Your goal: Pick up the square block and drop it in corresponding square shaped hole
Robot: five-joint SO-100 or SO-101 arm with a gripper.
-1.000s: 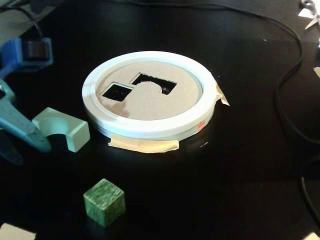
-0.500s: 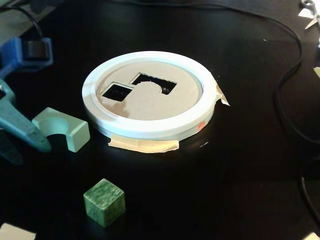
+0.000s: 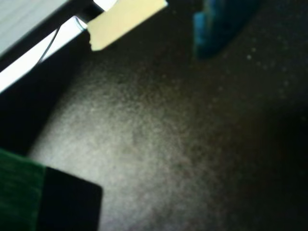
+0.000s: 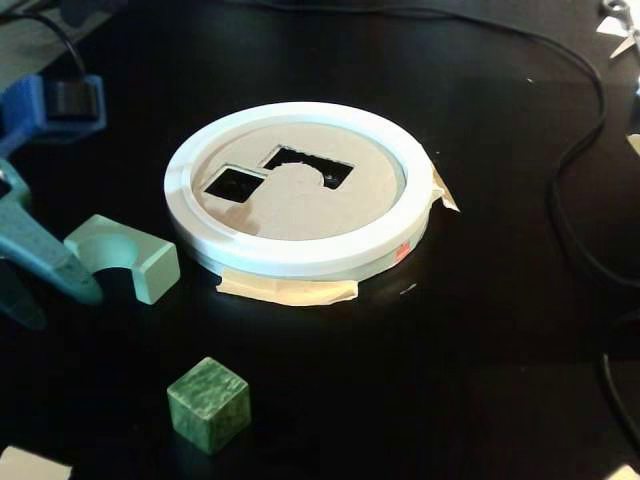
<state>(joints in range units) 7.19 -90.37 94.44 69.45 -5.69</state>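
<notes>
Unclear in both views whether the blue gripper [image 4: 30, 255] at the fixed view's left edge is spread or closed, while the green square block [image 4: 207, 403] sits untouched on the black table [image 4: 480, 350], in front of the white ring board [image 4: 295, 190] and its square hole [image 4: 235, 184].

The fixed view is looking down at an angle from near the white ring [image 4: 295, 205]; the wrist view is hovering close over the dark table [image 3: 159, 139], sharing its surface
</notes>
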